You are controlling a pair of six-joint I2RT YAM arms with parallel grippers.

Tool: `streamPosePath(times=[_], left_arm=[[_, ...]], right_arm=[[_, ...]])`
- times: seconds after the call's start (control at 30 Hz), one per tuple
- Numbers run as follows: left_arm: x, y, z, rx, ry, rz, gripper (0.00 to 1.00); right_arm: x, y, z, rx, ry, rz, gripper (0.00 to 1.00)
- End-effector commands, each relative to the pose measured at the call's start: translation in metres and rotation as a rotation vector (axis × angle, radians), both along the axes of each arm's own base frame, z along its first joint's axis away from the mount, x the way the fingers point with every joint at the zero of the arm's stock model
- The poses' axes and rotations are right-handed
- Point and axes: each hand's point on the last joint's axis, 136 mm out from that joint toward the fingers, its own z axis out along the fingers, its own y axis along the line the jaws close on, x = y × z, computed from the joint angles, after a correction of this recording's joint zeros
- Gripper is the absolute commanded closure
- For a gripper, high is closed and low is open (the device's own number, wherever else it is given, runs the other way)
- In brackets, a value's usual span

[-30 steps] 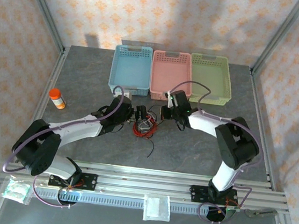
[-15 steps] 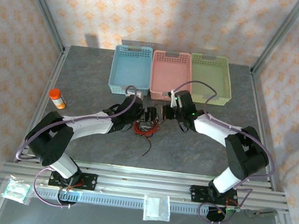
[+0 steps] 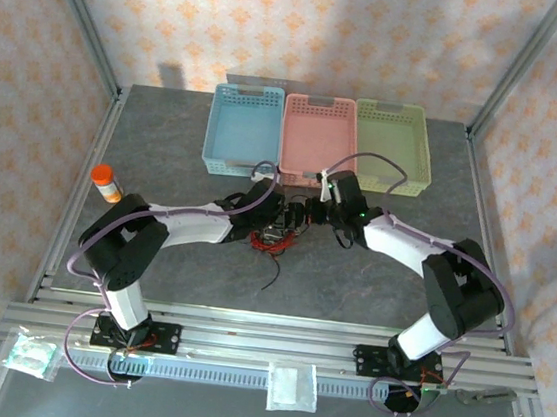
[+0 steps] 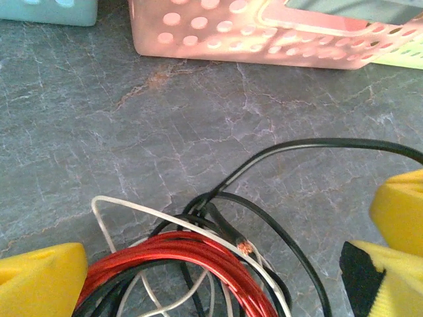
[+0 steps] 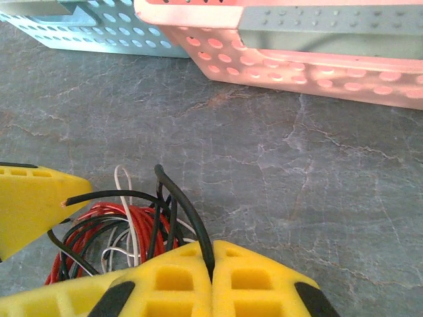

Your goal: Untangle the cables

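Cables (image 3: 273,236) lie in a small tangle of red, black and whitish wire on the grey table (image 3: 372,270), about at its middle. One loose black end (image 3: 275,272) trails from the tangle toward the near edge. Just beyond the tangle the two arms meet.

The left gripper (image 3: 280,212) has its jaws spread wide. In the left wrist view its yellow pads (image 4: 39,277) stand well apart, with the red coil (image 4: 178,254) and a pale wire (image 4: 132,208) lying between them, neither one gripped.

The right gripper (image 3: 308,212) has its jaws closed. In the right wrist view they meet on a black wire (image 5: 188,211) that rises out of the bundle.

Off to the left, well apart, stands an orange-capped bottle (image 3: 107,184). Farther back three baskets sit side by side: blue basket (image 3: 213,131), pink basket (image 3: 321,103), green basket (image 3: 396,108).
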Motion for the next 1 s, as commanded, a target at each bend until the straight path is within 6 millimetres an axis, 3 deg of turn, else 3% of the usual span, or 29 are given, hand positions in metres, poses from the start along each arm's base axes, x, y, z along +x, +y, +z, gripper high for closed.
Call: streamPosePath(times=[0.0,0.6,0.97], left_arm=[[0.006,0.002,-0.001,0.045,-0.02,0.029,0.01],[-0.001,0.017,-0.034,0.102,0.027,0.075,0.01],[-0.008,0.027,-0.044,0.14,0.042,0.086,0.0]], right_arm=[[0.003,-0.003,0.02,0.026,-0.061,-0.037,1.0],[0.004,-0.029,0.091,0.075,-0.248,-0.154,1.0],[0.005,-0.053,0.159,0.067,-0.396,-0.245,1.0]])
